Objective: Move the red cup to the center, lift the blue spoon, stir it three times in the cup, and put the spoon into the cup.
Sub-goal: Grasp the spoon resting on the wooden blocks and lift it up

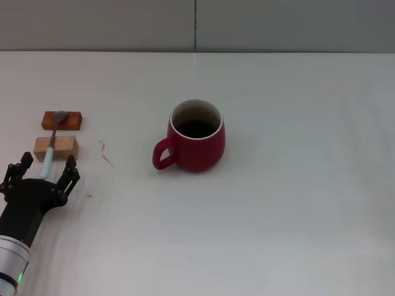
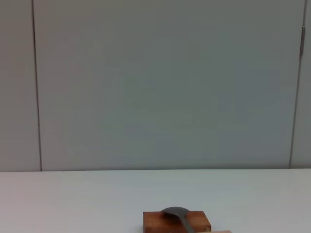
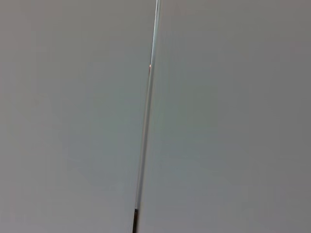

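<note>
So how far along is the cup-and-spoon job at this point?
The red cup already stands near the middle of the table, upright, so that step looks done. In hand: the left gripper is open around the handle end of the blue spoon, which lies across two wooden blocks, not yet lifted. Lifting, stirring three times and dropping the spoon in the cup remain. The right gripper is out of view.

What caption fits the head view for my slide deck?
Open left gripper straddles the blue spoon resting across two wooden blocks; red cup stands mid-table.
</note>
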### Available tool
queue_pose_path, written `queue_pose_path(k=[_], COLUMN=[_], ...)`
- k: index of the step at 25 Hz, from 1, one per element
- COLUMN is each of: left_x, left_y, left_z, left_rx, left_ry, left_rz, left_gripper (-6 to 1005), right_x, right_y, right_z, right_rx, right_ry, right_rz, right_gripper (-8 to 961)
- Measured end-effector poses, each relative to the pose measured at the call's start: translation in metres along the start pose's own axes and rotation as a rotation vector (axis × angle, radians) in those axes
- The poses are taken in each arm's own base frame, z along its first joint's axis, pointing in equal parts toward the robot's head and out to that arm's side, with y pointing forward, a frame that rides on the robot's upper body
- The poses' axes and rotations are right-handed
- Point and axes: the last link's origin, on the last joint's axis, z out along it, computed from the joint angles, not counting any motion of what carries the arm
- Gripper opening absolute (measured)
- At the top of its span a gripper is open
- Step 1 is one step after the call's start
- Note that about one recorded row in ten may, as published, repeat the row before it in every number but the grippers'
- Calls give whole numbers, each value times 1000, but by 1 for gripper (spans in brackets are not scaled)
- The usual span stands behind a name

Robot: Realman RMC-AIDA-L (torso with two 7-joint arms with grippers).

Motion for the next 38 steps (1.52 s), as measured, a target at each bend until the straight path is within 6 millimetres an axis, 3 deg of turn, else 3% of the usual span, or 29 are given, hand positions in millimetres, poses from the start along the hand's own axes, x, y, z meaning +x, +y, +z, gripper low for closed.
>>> queue_pose_path(k=[17, 23, 38], left_x=[2, 2, -1], left_y=[-4, -4, -7], left_z=[9, 9, 11], left_rx=[-5, -3, 4], left_ry=[3, 3, -20], left_rz=[-15, -16, -6], left_gripper=[778, 584, 532], right_x=[-3, -3, -3], right_y=[1, 1, 0], right_z=[1, 1, -1], right_rx=[-5, -8, -10], right_ry=[-15, -16, -22], right_rz=[1, -2, -5], right_gripper=[701, 700, 700])
